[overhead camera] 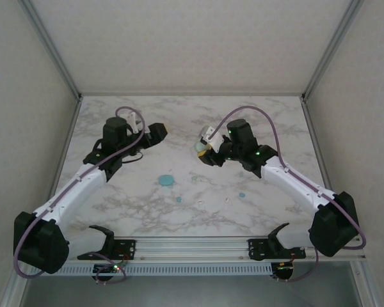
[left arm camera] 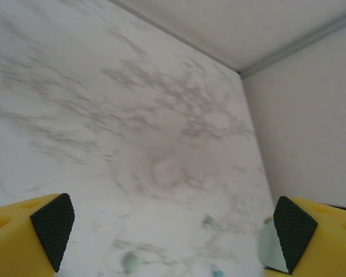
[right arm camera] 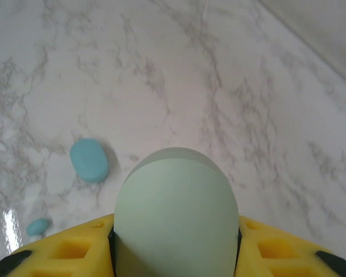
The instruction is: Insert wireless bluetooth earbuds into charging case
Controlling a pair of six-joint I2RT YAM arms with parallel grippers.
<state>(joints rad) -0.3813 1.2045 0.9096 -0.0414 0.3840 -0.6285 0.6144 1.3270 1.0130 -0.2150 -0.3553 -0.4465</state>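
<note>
Pale green case (right arm camera: 176,213) clamped in my right fingers (right arm camera: 271,254), held aloft. Earbuds (overhead camera: 178,199) lie loose on the surface (overhead camera: 275,128) by the blue case (overhead camera: 166,181). Left fingers (left arm camera: 52,222) spread, empty. Case secured; next, I reckon, left reaches for it.

Teal-blue pebble-shaped case (overhead camera: 166,181) lies on the marble-patterned table (overhead camera: 179,115); tiny plastic earbuds (overhead camera: 242,194) scattered right of it, nearer.

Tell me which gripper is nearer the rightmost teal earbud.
Right. The right gripper, holding a green case, is just behind-left of the earbud; the left gripper is much farther left.
</note>
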